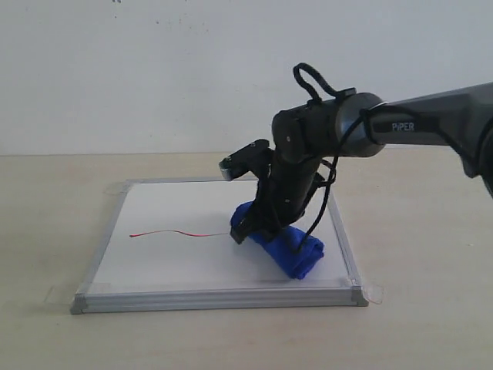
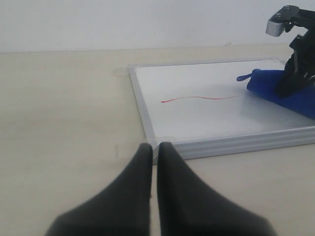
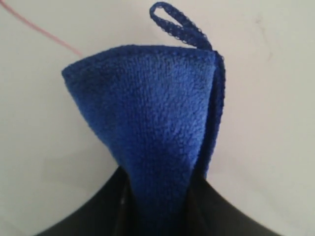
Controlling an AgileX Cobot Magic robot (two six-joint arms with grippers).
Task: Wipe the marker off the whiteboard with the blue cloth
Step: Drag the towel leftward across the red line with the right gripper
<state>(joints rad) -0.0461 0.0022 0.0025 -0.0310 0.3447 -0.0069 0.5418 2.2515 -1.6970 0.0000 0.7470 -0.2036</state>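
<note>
The whiteboard (image 1: 177, 258) lies flat on the table, silver-framed. A thin wavy red marker line (image 1: 177, 232) runs across its left half, also seen in the left wrist view as the marker line (image 2: 199, 98). The blue cloth (image 1: 296, 250) lies bundled on the board's right part, just right of the line's end. My right gripper (image 1: 248, 229) is shut on the cloth's left end; in the right wrist view the cloth (image 3: 157, 118) is pinched between the dark fingers (image 3: 221, 211). My left gripper (image 2: 154, 147) is shut, empty, over the table away from the whiteboard.
The beige table (image 1: 431, 231) spreads around the board on all sides. A white wall (image 1: 154, 69) stands behind. Clear tape tabs (image 1: 373, 292) stick out at the board's corners. The right arm (image 1: 431, 116) reaches in from the right above the table.
</note>
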